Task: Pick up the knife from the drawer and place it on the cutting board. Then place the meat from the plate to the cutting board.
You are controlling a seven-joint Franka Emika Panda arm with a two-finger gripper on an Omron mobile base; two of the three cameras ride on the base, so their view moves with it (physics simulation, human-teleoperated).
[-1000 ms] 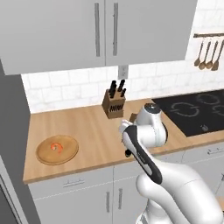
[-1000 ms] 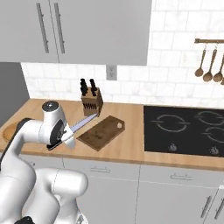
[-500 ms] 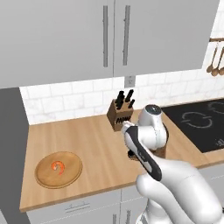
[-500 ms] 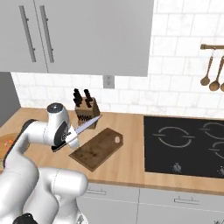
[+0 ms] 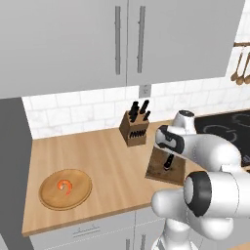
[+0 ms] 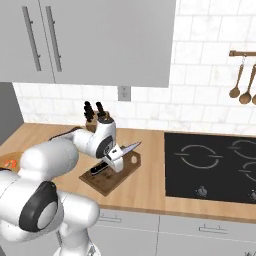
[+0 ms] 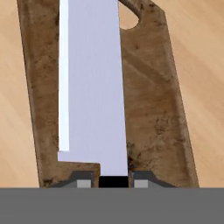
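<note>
Wooden bench (image 5: 107, 161) before you: hand (image 6: 116, 161) clamped tight on knife (image 7: 94, 87), blade hovering lengthwise above cutting board (image 7: 159, 109). Meat (image 5: 64, 185) sits on plate (image 5: 51, 201) (far left, well apart from board).

Gripper (image 6: 116, 161) holds knife (image 6: 125, 149) above cutting board (image 6: 111, 176).

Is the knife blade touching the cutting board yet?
Apart. In the right base view the knife, clamped in the gripper, juts out with its tip raised, and pale counter shows between the blade and the cutting board.
</note>
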